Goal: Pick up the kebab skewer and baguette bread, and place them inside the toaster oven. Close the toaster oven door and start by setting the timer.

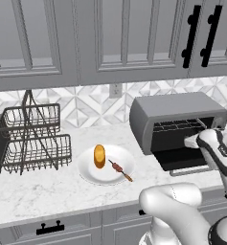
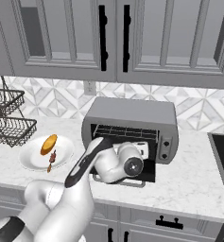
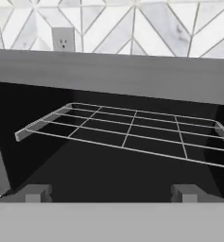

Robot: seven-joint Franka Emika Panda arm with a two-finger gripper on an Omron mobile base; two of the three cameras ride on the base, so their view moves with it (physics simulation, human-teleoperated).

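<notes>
The robot's white arm (image 1: 182,206) rises nearest the camera from the front edge of the tabletop (image 1: 48,191), its hand held level in front of the toaster oven (image 1: 177,117). In the hand view the two fingers (image 3: 35,194) stand spread wide apart with nothing between them, pointing straight into the oven's dark cavity. The toaster oven is a wide grey metal box standing toward the back of the marble tabletop against the patterned tile wall, with a narrow control strip (image 2: 166,147) on its right side carrying small round knobs. The toaster oven door (image 1: 189,165) is folded down flat in front of the box, a dark panel with a grey frame and a light-grey bar handle along its outer edge. Inside, a wire rack (image 3: 132,132) spans the cavity about midway up and carries nothing. A white plate (image 1: 88,177) rests on the tabletop just left of the oven, toward the front edge. On it the baguette bread (image 1: 99,156) is a short, stubby golden-orange loaf with a smooth crust, and the kebab skewer (image 1: 119,169) lies beside it on the side nearer the oven, a thin stick threaded with small brown and red chunks, slanting toward the plate's front rim. A two-tier wire dish rack (image 1: 33,143) stands at the left side of the tabletop.
</notes>
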